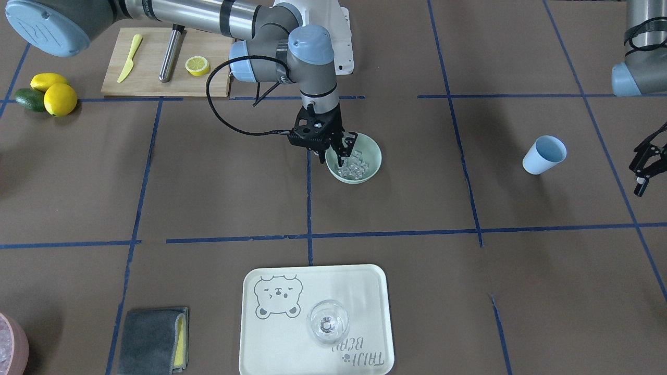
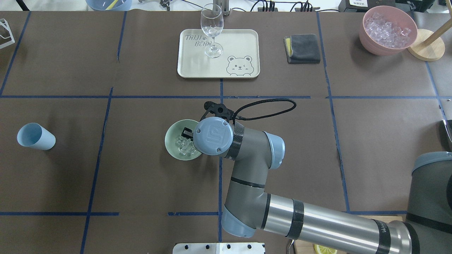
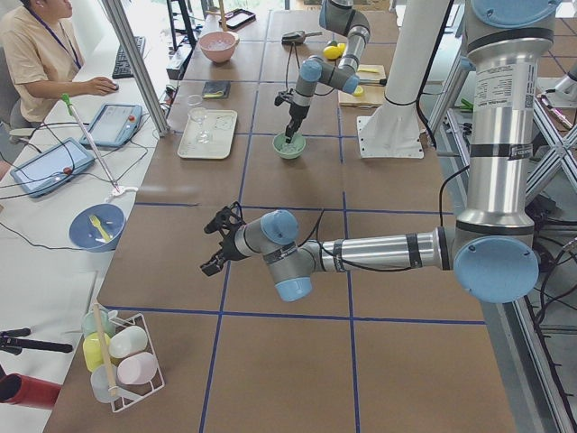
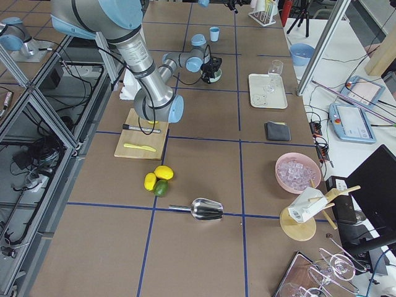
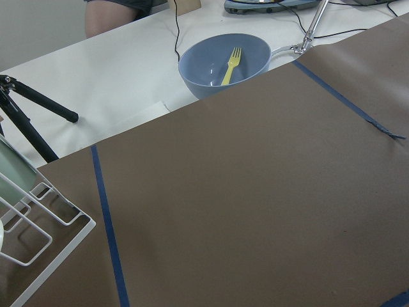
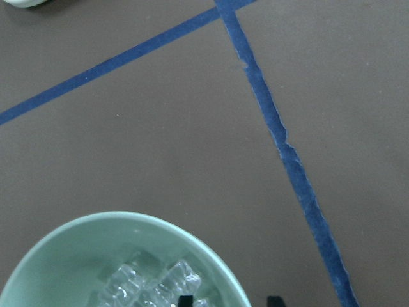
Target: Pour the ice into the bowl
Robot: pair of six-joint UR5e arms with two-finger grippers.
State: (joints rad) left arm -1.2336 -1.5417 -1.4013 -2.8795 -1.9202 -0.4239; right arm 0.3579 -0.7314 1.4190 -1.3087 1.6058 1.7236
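Right claw astride bowl rim; ice inside, just beside it.

Landmark: cutting board on tabletop; yellow knife, metal rod lying on it. Near side of board: two lemons, green fruit touching; metal scoop further out. Far side of board: right claw low over bowl; blue cup beyond. Across tabletop from board: grey cloth, cream tray with glass, pink tub.
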